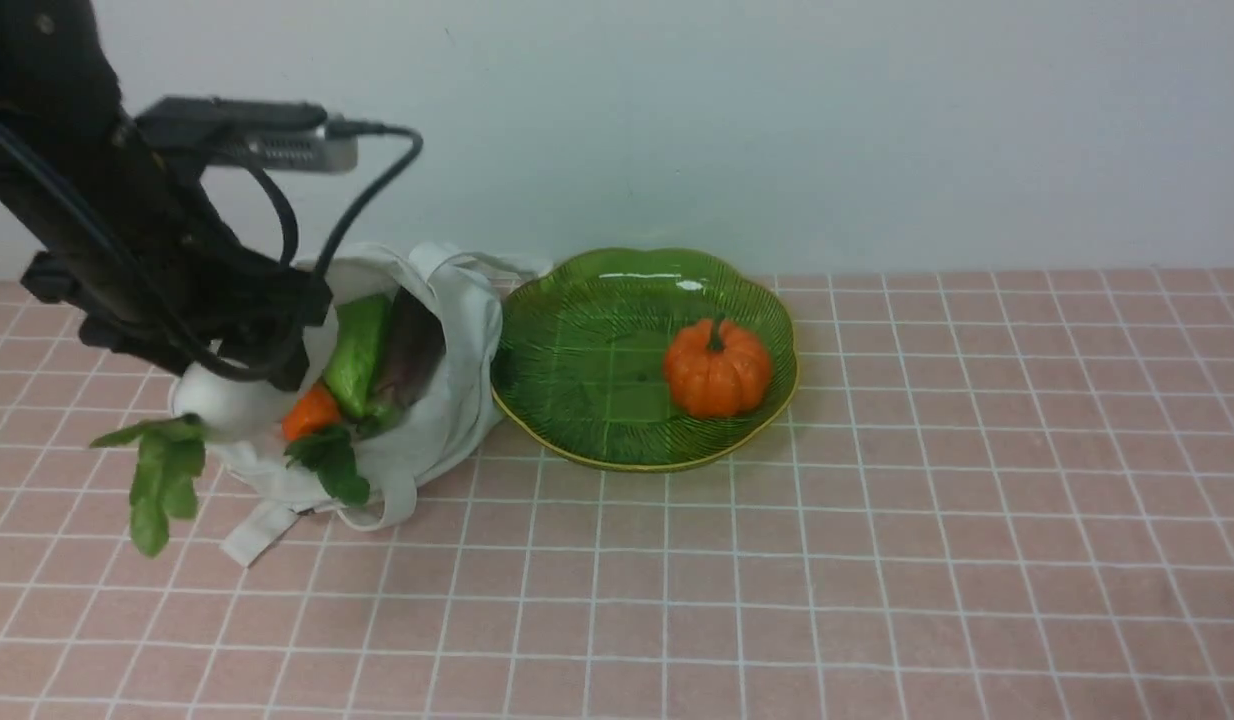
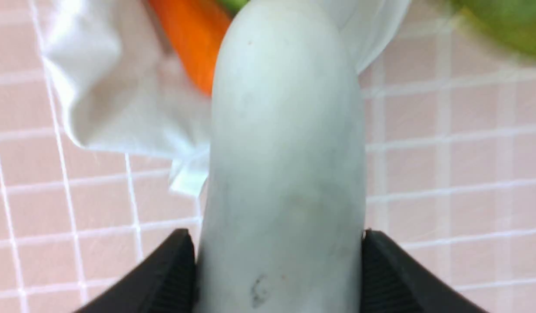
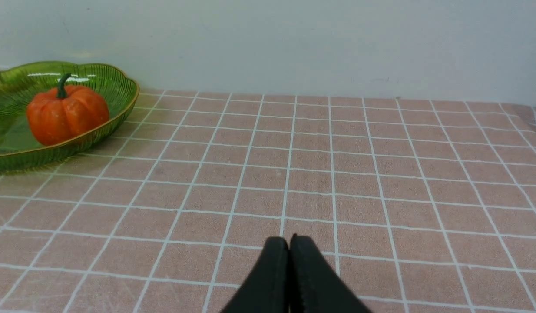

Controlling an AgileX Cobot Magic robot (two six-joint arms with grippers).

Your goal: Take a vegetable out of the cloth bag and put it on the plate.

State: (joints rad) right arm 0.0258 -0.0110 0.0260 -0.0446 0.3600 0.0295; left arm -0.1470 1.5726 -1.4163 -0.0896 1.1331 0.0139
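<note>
Now, in the front view, the left gripper point(image 1: 242, 350) has one white radish point(image 1: 239, 395) at the mouth of one cloth bag point(image 1: 457, 350); I judge this is the taking-out step. One plate point(image 1: 587, 400) carries one pumpkin point(image 1: 717, 368). One carrot point(image 1: 312, 412) and two long vegetables, one green, one dark, are in the bag. In the left wrist view, its jaws stand wide, closed on the radish's two sides. The next move probably needs lifting, then going right to the plate. In the right wrist view, the right gripper point(image 3: 289, 243) is fully closed, holding nothing.
</note>
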